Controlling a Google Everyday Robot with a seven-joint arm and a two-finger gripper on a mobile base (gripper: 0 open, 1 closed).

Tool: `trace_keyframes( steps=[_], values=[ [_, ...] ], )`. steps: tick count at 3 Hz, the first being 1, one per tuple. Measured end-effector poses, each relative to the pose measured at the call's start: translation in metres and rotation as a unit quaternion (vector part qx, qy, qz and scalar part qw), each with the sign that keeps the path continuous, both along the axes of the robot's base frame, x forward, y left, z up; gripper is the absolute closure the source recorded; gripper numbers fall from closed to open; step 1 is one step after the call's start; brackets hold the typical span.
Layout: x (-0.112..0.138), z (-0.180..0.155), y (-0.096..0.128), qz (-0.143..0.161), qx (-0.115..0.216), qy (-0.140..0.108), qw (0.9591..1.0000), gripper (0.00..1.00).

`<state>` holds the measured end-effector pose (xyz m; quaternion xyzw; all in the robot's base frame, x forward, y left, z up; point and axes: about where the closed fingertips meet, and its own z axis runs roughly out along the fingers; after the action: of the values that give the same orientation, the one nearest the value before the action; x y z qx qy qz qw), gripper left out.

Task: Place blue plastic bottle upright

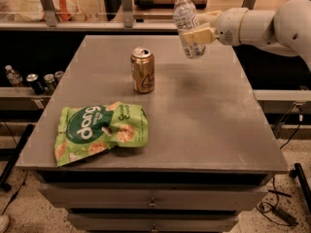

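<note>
The claw hangs in the air above the far right part of the desk, at the end of a white arm that reaches in from the right edge of the view. It is closed around the middle of the blue plastic bottle, with one pale finger lying across the front of the label. The bottle is clear of the desk and touches nothing but the claw. It stands nearly upright, leaning a little, with its white cap at the top tipped toward the left and its base pointing down and slightly right. A faint shadow lies on the grey top below it. To the left of the bottle and lower in the view, a gold can stands upright on the desk, its opened top showing, well apart from the claw. Nearer the front left corner a green snack bag lies flat and crumpled, its printed side up, apart from the can. Under the top, the front of the desk shows drawers with small handles. Beyond the left edge of the desk, on a lower shelf, stand several dark cans and a tiny bottle.
</note>
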<state>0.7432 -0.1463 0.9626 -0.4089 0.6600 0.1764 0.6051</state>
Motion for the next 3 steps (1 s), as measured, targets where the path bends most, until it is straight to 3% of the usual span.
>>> trace_keyframes(
  steps=[1,3],
  values=[
    [0.0000,0.0000,0.0001,0.000,0.000,0.000,1.0000,1.00],
    [0.0055,-0.0057,0.0051,-0.002,0.062,-0.001,0.9981,1.00]
  ],
)
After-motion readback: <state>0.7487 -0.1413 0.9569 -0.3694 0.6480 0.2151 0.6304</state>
